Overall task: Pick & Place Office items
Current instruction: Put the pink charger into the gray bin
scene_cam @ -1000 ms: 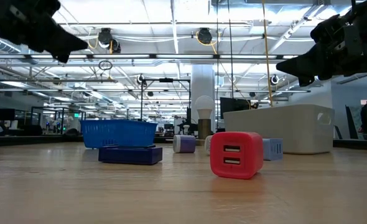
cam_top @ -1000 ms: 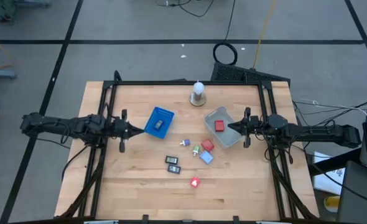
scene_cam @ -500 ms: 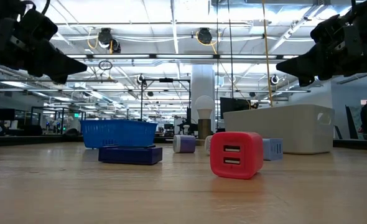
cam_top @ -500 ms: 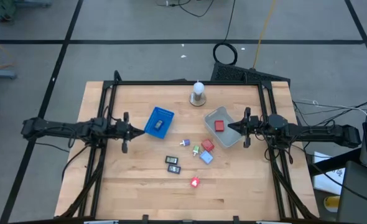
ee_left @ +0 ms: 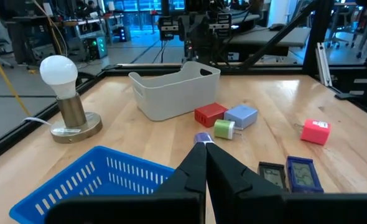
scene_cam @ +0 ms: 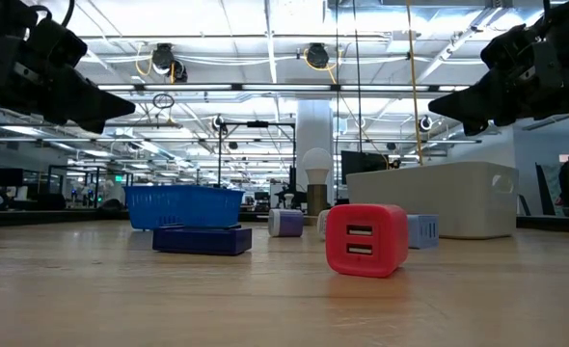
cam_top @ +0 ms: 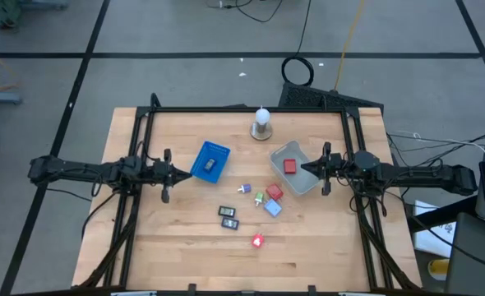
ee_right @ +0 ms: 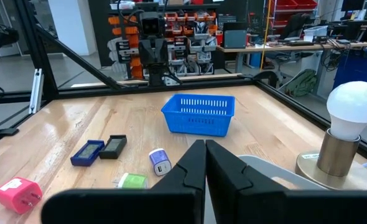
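Small office items lie loose mid-table: a purple-white bit (cam_top: 244,189), a green bit (cam_top: 259,198), a red block (cam_top: 274,192), a blue block (cam_top: 272,207), two dark rectangles (cam_top: 228,217) and a red block (cam_top: 257,241) nearest the front. Another red block (cam_top: 290,166) lies in the grey tray (cam_top: 307,182). A dark piece (cam_top: 210,164) lies in the blue mesh basket (cam_top: 203,154). My left gripper (cam_top: 185,173) is shut and empty, in the air just left of the basket. My right gripper (cam_top: 302,168) is shut and empty over the tray's right part.
A white bulb on a round base (cam_top: 261,123) stands at the far middle of the table. Black frame rails (cam_top: 140,189) run along the table's left and right sides under the arms. Bare wood lies along the near edge and the near left.
My left gripper has come down a little beside the blue basket, still shut and empty. My right gripper and all the items have kept still.
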### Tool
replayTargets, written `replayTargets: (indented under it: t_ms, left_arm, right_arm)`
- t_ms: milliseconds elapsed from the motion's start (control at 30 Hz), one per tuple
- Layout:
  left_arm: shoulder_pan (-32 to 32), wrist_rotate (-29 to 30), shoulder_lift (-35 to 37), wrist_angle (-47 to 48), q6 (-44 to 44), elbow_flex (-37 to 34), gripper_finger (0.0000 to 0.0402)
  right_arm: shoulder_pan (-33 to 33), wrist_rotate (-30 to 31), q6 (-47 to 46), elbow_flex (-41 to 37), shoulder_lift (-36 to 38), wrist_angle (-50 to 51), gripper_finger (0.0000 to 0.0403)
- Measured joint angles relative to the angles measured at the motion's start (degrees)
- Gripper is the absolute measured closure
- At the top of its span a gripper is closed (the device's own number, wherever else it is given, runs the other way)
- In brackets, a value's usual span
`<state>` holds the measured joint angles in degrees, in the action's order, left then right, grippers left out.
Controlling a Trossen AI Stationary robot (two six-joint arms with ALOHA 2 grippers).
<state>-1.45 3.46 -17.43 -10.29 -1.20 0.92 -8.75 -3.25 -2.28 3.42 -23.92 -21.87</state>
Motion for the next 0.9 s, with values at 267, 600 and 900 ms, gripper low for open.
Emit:
replayTargets:
  t_ms: [267, 600, 900]
  left_arm:
    - [0.0, -1.0, 2.6, -1.1, -0.2, 0.0, 0.0397]
    - [0.0, -1.0, 10.1, 4.5, 1.9, 0.0, 0.0398]
    - [-0.1, -0.7, 10.7, 9.3, 1.5, 0.0, 0.0395]
  right_arm:
    - [0.0, 0.0, 0.0, 0.0, 0.0, 0.6, 0.0399]
    - [0.0, 0.0, 0.0, 0.0, 0.0, 0.7, 0.0399]
    - [0.0, 0.0, 0.0, 0.0, 0.0, 0.3, 0.0399]
